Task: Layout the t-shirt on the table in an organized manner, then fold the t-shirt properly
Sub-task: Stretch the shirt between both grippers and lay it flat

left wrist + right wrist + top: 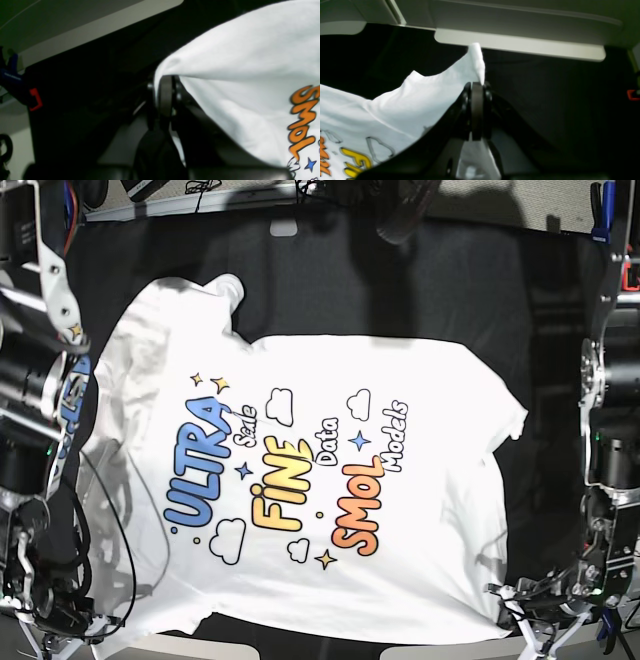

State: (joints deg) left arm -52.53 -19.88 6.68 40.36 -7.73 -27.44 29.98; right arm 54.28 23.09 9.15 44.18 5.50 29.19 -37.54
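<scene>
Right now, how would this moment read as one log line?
left fingers: shut on shirt | right fingers: shut on shirt | shirt: print up on table

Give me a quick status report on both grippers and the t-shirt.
Left gripper shut on t-shirt edge. Right gripper shut on another edge. Shirt print-up, spread over the table, one sleeve folded over. Nothing in the way.

The base view looks straight down on the whole table (560, 310). Both wrist views sit low and close behind their fingers, sharing the t-shirt (330, 470) print's "SMOL" lettering.
</scene>
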